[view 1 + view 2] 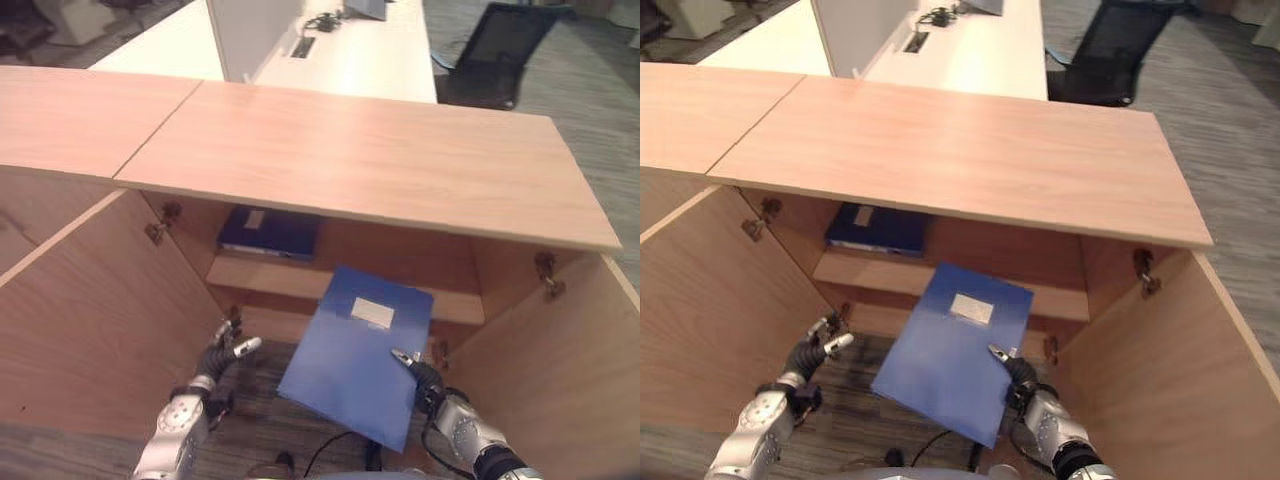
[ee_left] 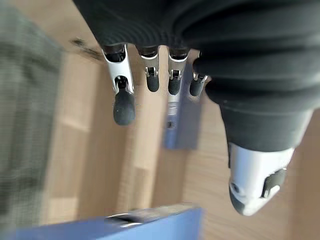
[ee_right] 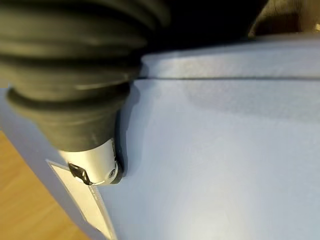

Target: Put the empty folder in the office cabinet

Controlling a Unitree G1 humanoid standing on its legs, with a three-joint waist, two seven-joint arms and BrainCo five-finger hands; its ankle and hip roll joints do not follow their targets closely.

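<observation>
A blue folder (image 1: 355, 365) with a white label hangs tilted in front of the open wooden cabinet (image 1: 350, 150), its top edge near the inner shelf (image 1: 270, 278). My right hand (image 1: 440, 395) holds the folder's right edge, thumb on top and the fingers hidden beneath; the thumb (image 3: 95, 167) presses on the blue cover (image 3: 225, 165). My left hand (image 1: 215, 360) is a little left of the folder, apart from it, with straight fingers (image 2: 123, 105) pointing into the cabinet.
A darker blue folder (image 1: 270, 232) lies flat on the upper shelf at the back left. Both cabinet doors stand open, the left door (image 1: 90, 320) and the right door (image 1: 560, 380) flanking my arms. Behind the cabinet are a white desk (image 1: 340, 50) and a black chair (image 1: 500, 55).
</observation>
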